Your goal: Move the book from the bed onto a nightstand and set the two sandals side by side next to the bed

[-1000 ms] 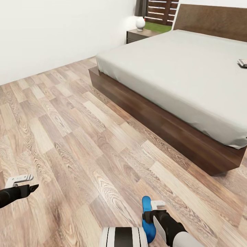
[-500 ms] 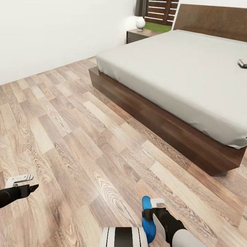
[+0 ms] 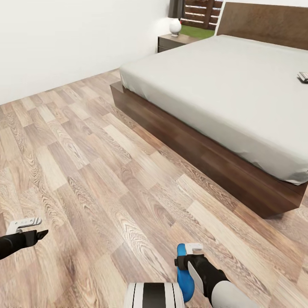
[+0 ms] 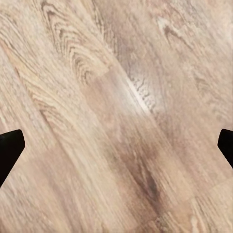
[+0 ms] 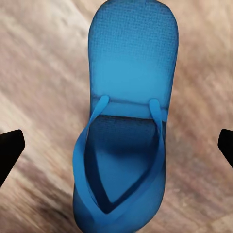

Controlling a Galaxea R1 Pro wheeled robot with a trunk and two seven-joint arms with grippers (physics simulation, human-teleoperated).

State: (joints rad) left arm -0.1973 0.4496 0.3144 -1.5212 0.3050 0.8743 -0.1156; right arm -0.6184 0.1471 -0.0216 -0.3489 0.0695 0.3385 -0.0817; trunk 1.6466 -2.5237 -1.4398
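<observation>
Blue sandal [image 5: 127,121] directly under right end effector [image 3: 191,256], lengthwise between wide-open, empty fingers. Left end effector [image 3: 26,227] well apart, open, empty.

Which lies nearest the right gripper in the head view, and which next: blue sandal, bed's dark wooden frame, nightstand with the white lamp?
1. Bright blue sandal, directly beneath the right gripper, on the floor.
2. Dark brown wooden bed frame, ahead and to the right.
3. Dark brown nightstand with the round white lamp, farthest, beside the headboard.

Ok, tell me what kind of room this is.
A bedroom, most likely: a large bed with a brown headboard, a nightstand carrying a white lamp, and a wood floor.
</observation>
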